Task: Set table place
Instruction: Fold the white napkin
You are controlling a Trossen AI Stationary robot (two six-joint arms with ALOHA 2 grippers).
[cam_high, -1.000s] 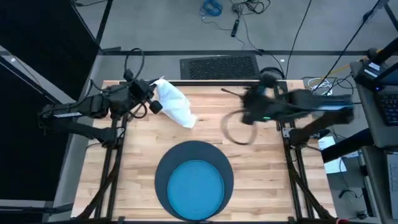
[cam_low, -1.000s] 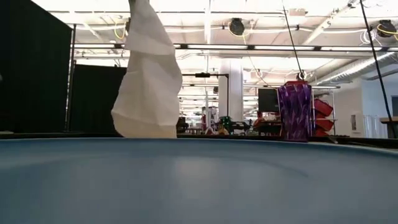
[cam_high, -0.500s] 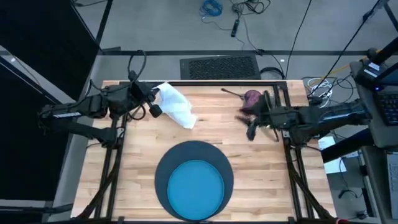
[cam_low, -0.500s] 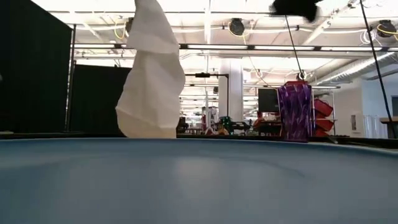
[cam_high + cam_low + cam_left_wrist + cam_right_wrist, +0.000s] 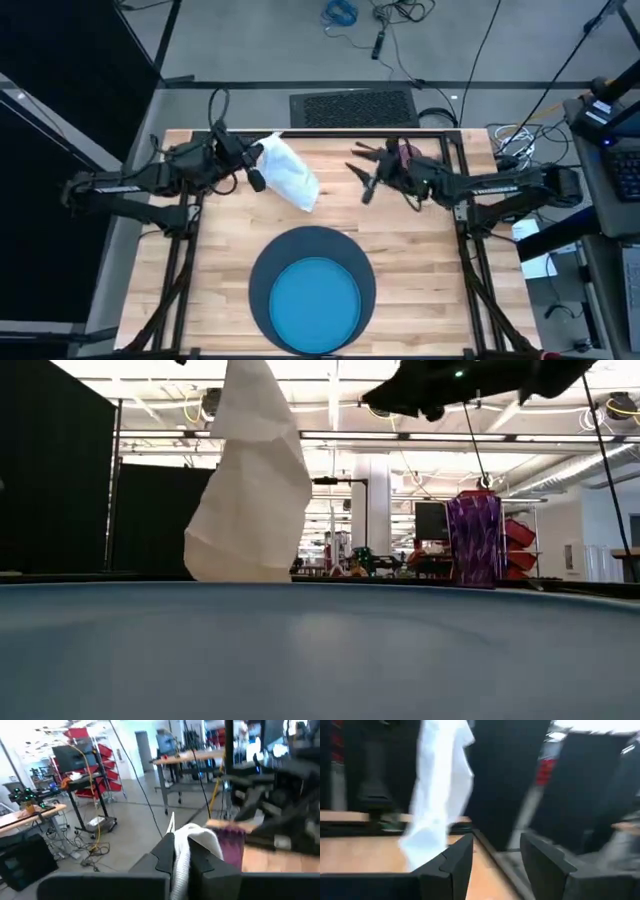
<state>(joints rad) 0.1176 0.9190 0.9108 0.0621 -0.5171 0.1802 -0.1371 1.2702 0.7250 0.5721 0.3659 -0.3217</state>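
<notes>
With only the plate (image 5: pixel 316 297) lying on its mat (image 5: pixel 262 277) at bottom centre, the left gripper (image 5: pixel 252 163) is clenching the napkin (image 5: pixel 290 175) upper left while the right gripper (image 5: pixel 366 180), jaws parted and empty, is hovering upper right beside the cup (image 5: pixel 474 540).

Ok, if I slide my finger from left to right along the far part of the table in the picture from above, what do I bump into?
Left gripper pinching the napkin → napkin hanging from it → right gripper, open and empty → purple cup, half hidden behind the right arm.
</notes>
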